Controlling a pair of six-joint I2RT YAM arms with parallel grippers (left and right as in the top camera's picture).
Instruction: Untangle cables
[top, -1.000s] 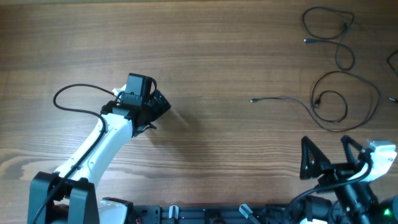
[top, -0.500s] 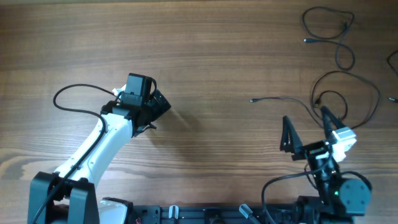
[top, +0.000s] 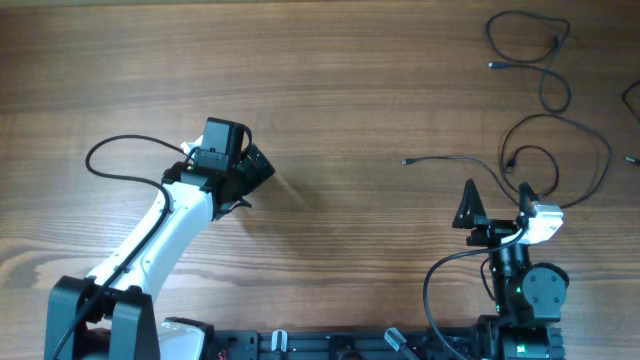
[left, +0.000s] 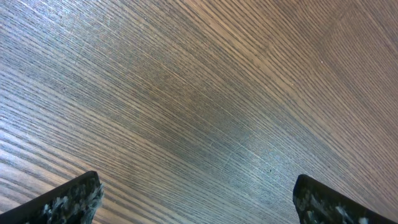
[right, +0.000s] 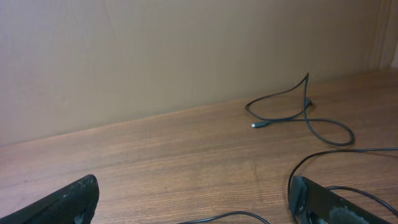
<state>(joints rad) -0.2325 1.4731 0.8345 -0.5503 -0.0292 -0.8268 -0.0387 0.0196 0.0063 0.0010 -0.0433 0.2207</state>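
My right fingers stand spread wide and hold nothing. In the wrist view both tips sit at the bottom corners with counter and a stretch of cable between them. My left fingers are parted just as wide and are also empty. They hover over plain wood at about 9 o'clock from the right ones, well apart from any wire.

The cables lie on the right part of the counter. The near cable starts at a small plug at about 10 o'clock from my right fingers. It runs right and then curls into a small loop inside a larger one at 12 to 1 o'clock, just beyond my tips. I cannot tell whether my right-hand tip touches that loop or only hangs over it. The far cable lies further off at 1 o'clock, in its own loose curves near the back edge and apart from the near one. A bit more wire shows at the right edge at 2 o'clock, too cut off to read.

I judge this to be the approach, with nothing gripped yet and most of the spreading seemingly done. What looks left is the near cable crossing over itself. The next move calls for lowering right down to the counter, because the wire is thin and flat, and closing squarely on one strand near the loop. Then I pull it toward open wood without dragging the other curl along.
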